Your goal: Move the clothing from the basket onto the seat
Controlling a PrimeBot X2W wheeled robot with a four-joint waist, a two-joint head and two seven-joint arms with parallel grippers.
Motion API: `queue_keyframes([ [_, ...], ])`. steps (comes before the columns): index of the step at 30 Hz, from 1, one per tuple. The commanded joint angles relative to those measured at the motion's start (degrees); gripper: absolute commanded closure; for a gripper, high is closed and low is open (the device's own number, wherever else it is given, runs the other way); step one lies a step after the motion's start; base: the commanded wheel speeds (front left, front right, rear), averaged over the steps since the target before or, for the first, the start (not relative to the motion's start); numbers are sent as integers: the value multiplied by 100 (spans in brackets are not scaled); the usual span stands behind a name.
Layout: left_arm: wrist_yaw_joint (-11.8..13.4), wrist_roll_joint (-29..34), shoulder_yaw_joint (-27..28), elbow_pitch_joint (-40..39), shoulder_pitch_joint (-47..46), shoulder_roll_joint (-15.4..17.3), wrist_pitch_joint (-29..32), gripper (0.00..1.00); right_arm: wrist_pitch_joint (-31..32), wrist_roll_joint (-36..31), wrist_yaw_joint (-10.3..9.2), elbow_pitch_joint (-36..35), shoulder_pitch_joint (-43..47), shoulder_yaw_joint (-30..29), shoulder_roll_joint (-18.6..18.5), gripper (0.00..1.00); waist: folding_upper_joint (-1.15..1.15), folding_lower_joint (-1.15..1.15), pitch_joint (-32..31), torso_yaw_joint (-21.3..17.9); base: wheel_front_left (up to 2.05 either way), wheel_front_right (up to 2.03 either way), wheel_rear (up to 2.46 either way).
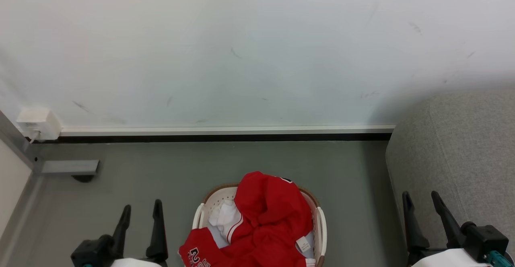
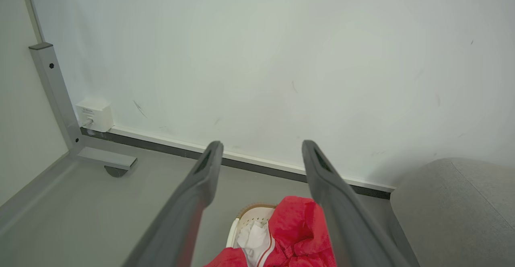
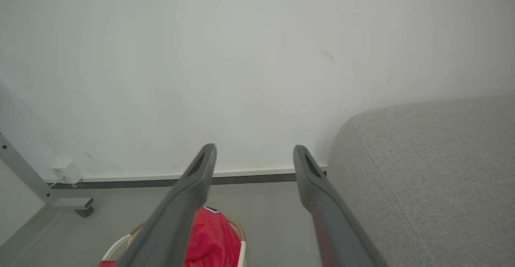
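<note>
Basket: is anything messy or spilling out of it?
Yes. The red clothing is heaped higher than the rim of the basket, and the part with lettering hangs over its near left edge. Nothing looks broken.

The left gripper [image 1: 142,205] and right gripper [image 1: 420,195] are each formed of two long, dark, tapering fingers [image 2: 199,190] on a black block [image 1: 485,237] — a slot [image 2: 202,163] is recessed near each tip. White forearm shells [image 1: 446,258] are seen nearer; a teal fitting [image 1: 497,259] is fixed at the right one.

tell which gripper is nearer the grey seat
Right. The right gripper is open beside the seat; the left gripper is open on the far side of the basket.
</note>
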Motion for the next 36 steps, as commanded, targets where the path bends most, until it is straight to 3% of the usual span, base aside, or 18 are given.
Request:
queue_keyframes([
  [1, 17, 120, 14, -18, 37, 50, -37, 0, -41, -92, -9, 15, -92, 12, -59, 0, 0, 0, 1, 0, 0, 0, 0],
  [12, -122, 461, 74, 113, 85, 48, -179, 0, -167, -379, -10, 226, -96, -95, -65, 0, 0, 0, 27, 3, 0, 0, 0],
  [22, -517, 408, 158, 396, 75, 27, -266, 0, -269, -567, -11, 454, -100, -166, -68, 0, 0, 0, 3, 0, 0, 0, 0],
  [36, -559, 655, 84, 465, 27, 30, -349, 0, -357, -799, -12, 532, -106, -148, -72, 0, 0, 0, 58, -4, 0, 0, 0],
])
